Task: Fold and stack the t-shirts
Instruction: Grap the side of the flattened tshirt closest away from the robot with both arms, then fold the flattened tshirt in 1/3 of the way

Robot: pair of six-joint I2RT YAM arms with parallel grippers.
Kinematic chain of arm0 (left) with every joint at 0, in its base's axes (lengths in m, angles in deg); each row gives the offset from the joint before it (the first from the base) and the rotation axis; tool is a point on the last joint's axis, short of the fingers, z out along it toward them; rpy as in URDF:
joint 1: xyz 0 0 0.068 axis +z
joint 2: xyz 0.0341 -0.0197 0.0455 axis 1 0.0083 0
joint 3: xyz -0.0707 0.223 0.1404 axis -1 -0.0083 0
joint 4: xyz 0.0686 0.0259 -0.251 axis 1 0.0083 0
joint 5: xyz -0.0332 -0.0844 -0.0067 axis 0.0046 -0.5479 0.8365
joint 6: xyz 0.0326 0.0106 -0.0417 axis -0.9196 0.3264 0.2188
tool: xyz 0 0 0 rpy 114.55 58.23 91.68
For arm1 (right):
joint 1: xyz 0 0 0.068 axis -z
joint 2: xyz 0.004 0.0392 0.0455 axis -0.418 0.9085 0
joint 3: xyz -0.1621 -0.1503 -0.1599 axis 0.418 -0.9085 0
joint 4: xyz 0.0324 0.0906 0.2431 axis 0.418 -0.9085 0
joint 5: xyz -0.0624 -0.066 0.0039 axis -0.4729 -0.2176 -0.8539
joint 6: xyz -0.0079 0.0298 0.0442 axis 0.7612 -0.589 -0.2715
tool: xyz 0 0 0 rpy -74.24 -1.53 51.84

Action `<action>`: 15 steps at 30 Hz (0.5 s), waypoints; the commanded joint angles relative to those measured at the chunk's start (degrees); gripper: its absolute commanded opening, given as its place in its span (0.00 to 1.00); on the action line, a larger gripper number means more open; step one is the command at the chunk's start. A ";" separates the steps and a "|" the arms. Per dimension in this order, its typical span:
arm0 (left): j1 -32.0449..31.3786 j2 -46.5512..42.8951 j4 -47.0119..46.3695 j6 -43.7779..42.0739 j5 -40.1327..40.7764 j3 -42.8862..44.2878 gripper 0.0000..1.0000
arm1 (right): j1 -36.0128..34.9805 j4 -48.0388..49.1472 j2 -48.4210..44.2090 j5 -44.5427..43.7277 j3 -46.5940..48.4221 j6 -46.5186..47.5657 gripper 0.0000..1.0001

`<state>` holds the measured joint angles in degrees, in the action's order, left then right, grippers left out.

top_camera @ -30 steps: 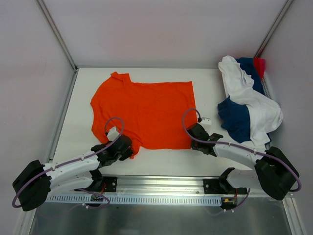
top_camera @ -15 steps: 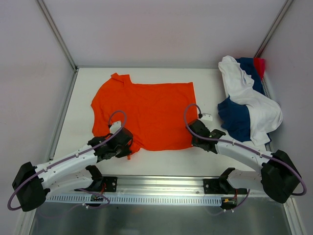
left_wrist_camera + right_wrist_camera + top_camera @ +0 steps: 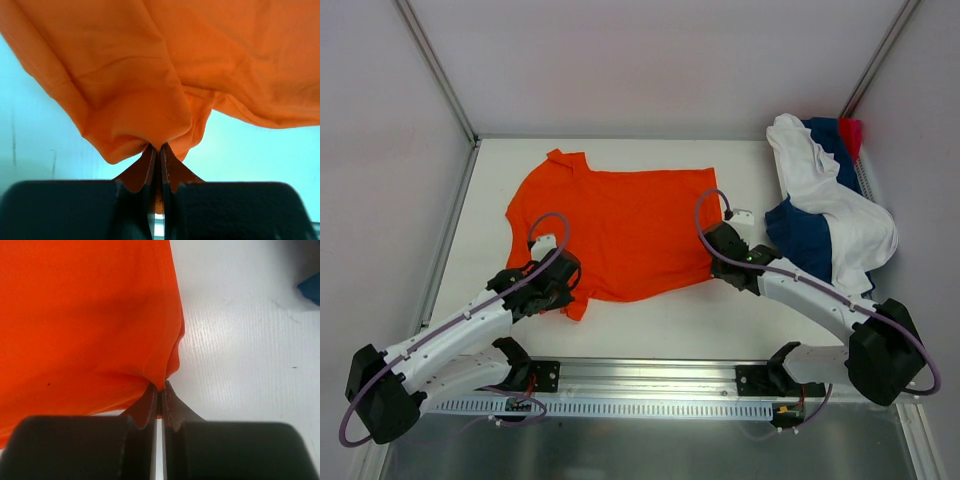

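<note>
You had the orange t-shirt [image 3: 620, 225] lying mostly flat across the middle of the white tabletop [image 3: 650, 325], with its collar at the far left. Both arms reached in from the near edge, 1 to each near corner of the shirt.

Your left gripper [image 3: 560, 288] was clamped on the near left corner. In the left wrist view its fingertips [image 3: 150, 157] met on a bunched fold of orange cloth, and the fabric hung above them in loose drapes, raised off the tabletop.

Your right gripper [image 3: 713, 264] was clamped on the near right corner. In the right wrist view the stitched edge of the shirt ran straight down into the closed tips, with bare tabletop just beside it on the right.

Between the 2 grippers the near edge of the shirt ran in a shallow curve.

The other 3 t-shirts sat heaped in the far right corner, apart from the orange one. The white t-shirt [image 3: 830, 195] lay draped over the navy t-shirt [image 3: 800, 250], and only a small patch of the red-pink t-shirt [image 3: 851, 133] showed at the back.
</note>
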<state>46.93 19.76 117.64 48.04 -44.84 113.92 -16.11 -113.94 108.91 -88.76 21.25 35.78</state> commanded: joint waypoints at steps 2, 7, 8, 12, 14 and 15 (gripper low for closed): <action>3.82 0.39 2.16 -6.38 4.21 3.28 0.00 | 2.05 -1.09 2.36 -1.89 4.66 3.43 0.01; 5.15 5.57 2.08 -7.79 6.05 6.26 0.00 | 3.72 -0.92 4.82 -1.36 6.95 4.75 0.01; 5.15 6.28 2.08 -7.88 6.49 7.49 0.00 | 3.99 -1.01 5.18 -1.27 7.73 4.93 0.01; 5.50 10.31 1.37 -8.40 9.31 9.87 0.00 | 5.13 -0.92 7.20 -0.66 9.14 5.98 0.01; 5.94 11.81 0.58 -8.84 10.18 11.27 0.00 | 5.57 -1.01 8.52 -0.48 9.76 6.42 0.01; 6.20 13.30 0.15 -9.19 10.28 11.54 0.00 | 5.75 -0.92 9.04 -0.48 10.46 6.60 0.01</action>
<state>52.16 30.95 118.54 41.07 -38.11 122.69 -11.15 -114.24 116.87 -88.74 28.50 40.66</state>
